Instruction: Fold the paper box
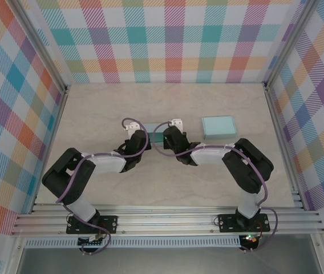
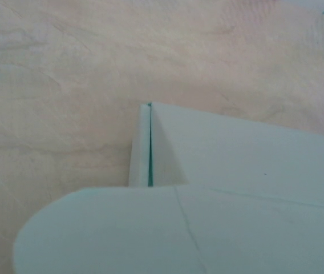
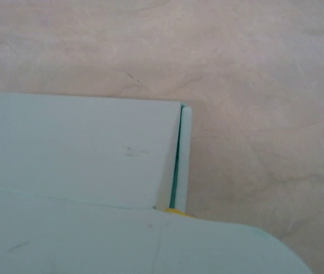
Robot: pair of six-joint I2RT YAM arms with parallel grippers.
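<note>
Box [image 1: 155, 137] btwn L fingers [image 1: 141, 139], R fingers [image 1: 169, 137]; close

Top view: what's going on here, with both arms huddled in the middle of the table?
The two arms meet mid-table at a small teal box. The left claw is at its left end and the right claw at its right end, both shut. Whether either one actually pinches paper is hard to tell. The wrist views look closely over the box's pale panels. A second box lies apart on the right, untouched.
</note>
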